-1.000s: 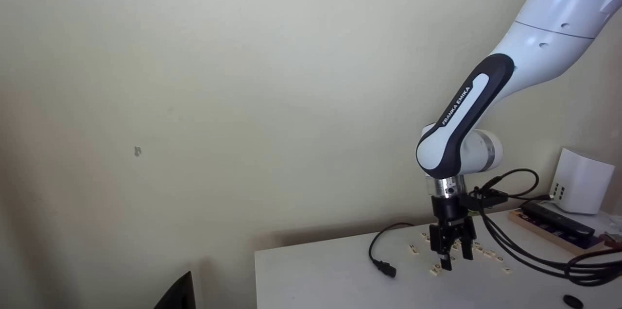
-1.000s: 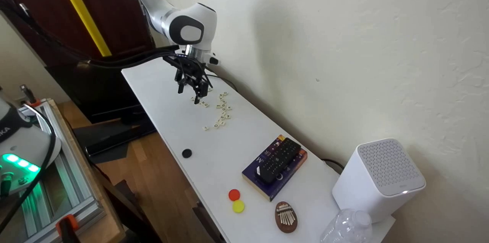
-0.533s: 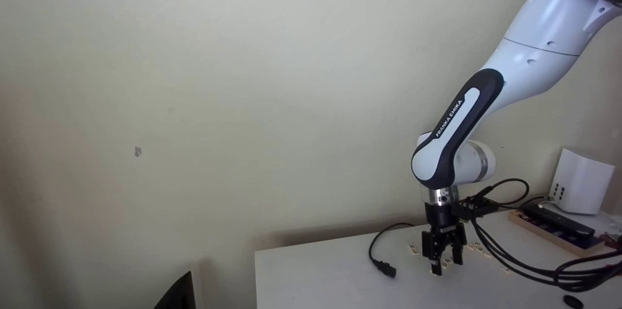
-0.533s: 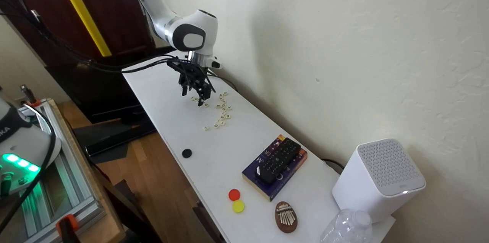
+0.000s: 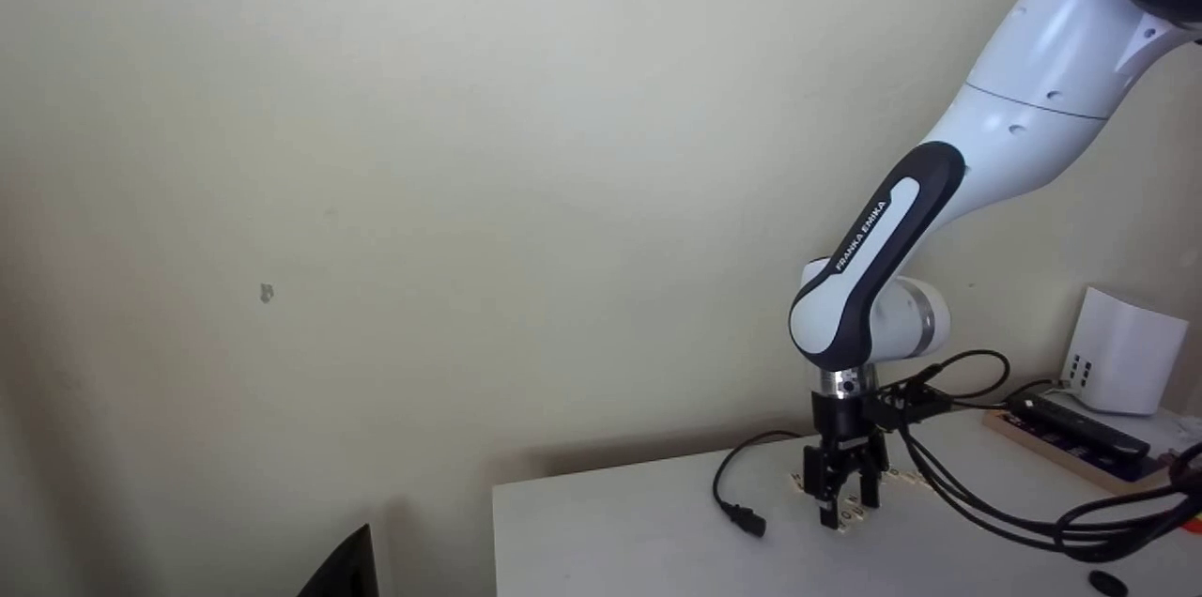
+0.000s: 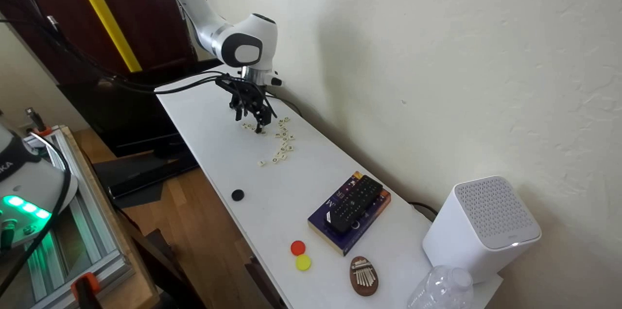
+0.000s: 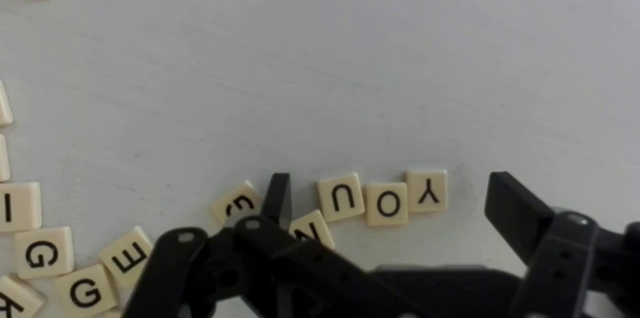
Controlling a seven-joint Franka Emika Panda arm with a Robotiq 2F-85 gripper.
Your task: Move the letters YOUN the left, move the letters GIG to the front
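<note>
Between the wide-spread fingers [image 7: 517, 215] of the pincer [image 7: 390, 177], which grips nothing, we see the Y tile [image 7: 428, 191], O tile [image 7: 387, 204] and U tile [image 7: 341, 197], cream squares on a faintly streaked white desk [image 7: 350, 68]. The pincer partly hides the N tile [image 7: 311, 228] and one G tile [image 7: 237, 199]; an I tile [image 7: 20, 207] and two more G tiles [image 7: 43, 252] lie farther off. A buttoned remote [image 6: 354, 203] rests on a book [image 6: 360, 225].

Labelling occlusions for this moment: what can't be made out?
Wrist view: N tile, lower part hidden by the gripper.
Wrist view: curved-letter tile, letter partly covered by the gripper.
Wrist view: two tile slivers, cut off by the left edge; letters unseen.
In an exterior view: book, cover lettering partly hidden under the remote.
In an exterior view: bottle, base cut off by the bottom edge.
</note>
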